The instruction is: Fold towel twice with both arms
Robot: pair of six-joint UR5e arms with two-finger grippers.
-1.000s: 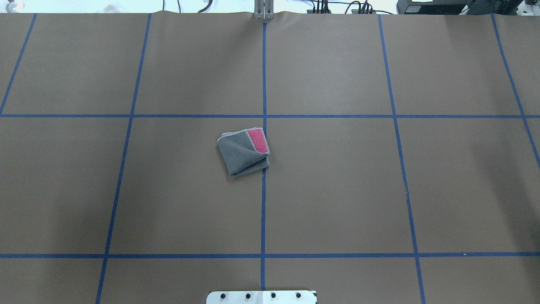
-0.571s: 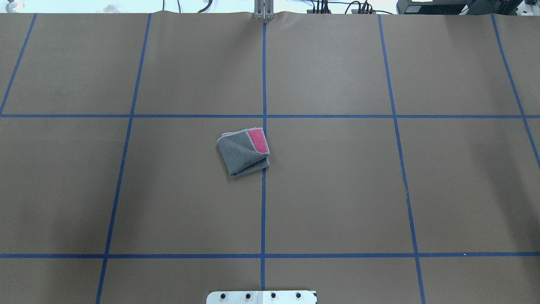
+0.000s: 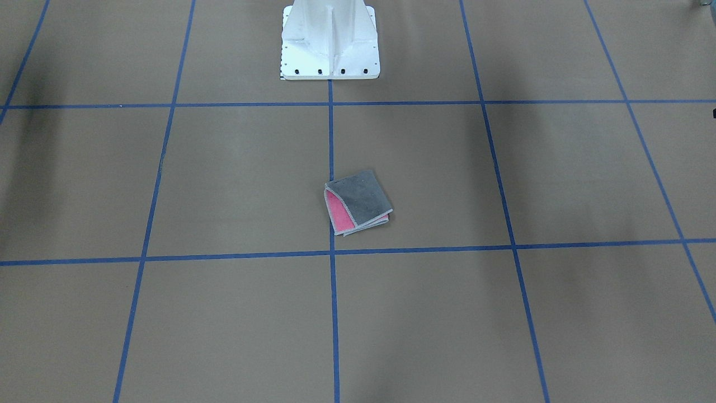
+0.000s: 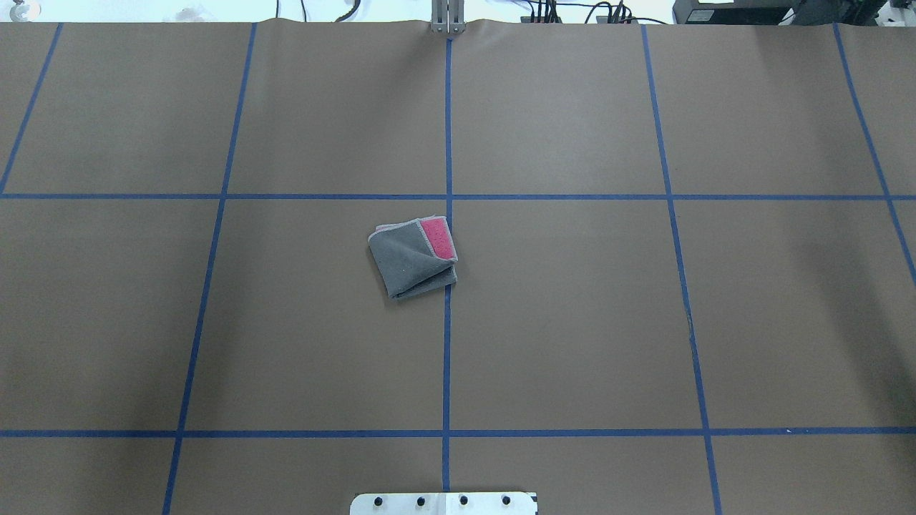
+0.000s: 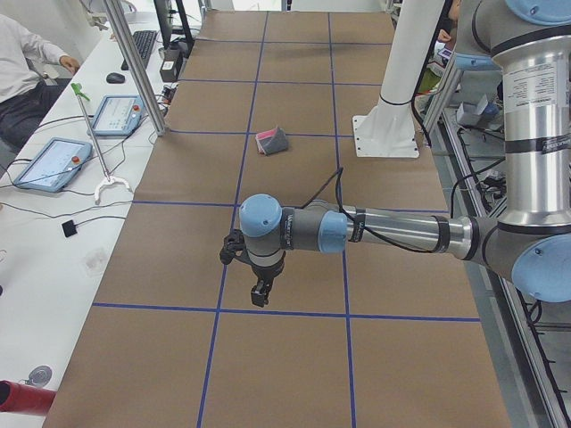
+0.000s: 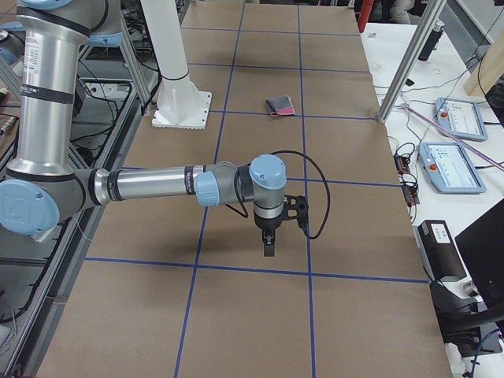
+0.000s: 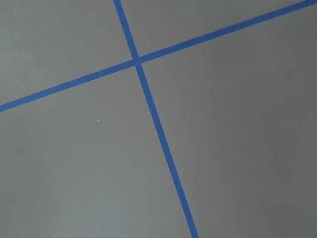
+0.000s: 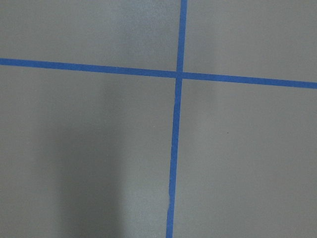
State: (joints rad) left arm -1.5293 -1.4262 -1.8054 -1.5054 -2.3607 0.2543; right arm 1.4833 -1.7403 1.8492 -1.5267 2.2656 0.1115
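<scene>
On the centre tape line point(image 4: 447, 107), folded towel point(image 4: 409, 261), white pedestal point(image 3: 330, 45) well apart

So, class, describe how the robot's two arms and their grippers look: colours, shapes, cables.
The left arm and right arm are silver-grey metal tubes with light blue joint caps. The left gripper and right gripper are black, two-fingered, each fed by a looping black cable.

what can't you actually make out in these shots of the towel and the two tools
Left tool: only in exterior left view, too small to tell open or shut.
Right tool: same, only in exterior right view.
Towel: lower layers hidden under its own grey top fold in every view.
</scene>
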